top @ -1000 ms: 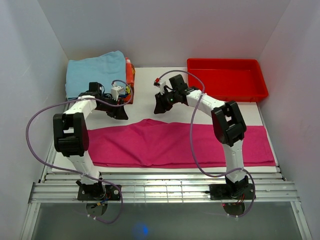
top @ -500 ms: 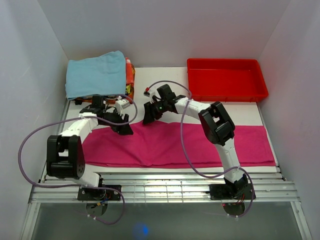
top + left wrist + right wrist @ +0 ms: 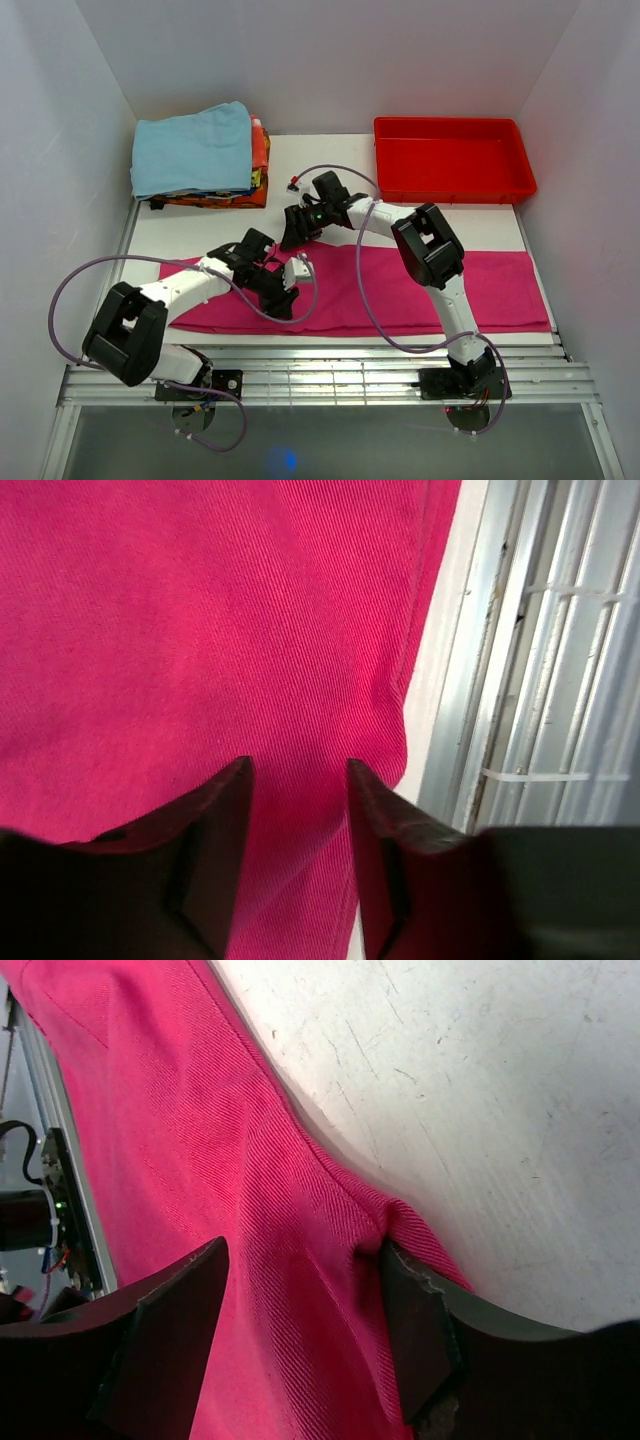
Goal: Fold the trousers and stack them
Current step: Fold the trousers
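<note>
The magenta-pink trousers (image 3: 400,285) lie flat in a long band across the table, left to right. My left gripper (image 3: 283,305) hangs low over their near edge, left of centre. In the left wrist view it (image 3: 297,780) is open, with pink cloth (image 3: 200,630) flat under the gap and the hem just to the right. My right gripper (image 3: 289,239) is down at the far edge of the trousers. In the right wrist view it (image 3: 300,1260) is open astride that edge, and a small ridge of cloth (image 3: 200,1160) bunches against the right finger (image 3: 415,1320).
A folded light blue cloth (image 3: 195,148) tops a stack of clothes at the back left. A red plastic tray (image 3: 455,160) stands at the back right. Metal rails (image 3: 330,370) run along the near table edge, close to the left gripper (image 3: 560,680). White walls enclose three sides.
My left arm swung from beside the blue stack down to the trousers' near edge. My right gripper moved left and down onto the far edge, and its jaws spread wider.
</note>
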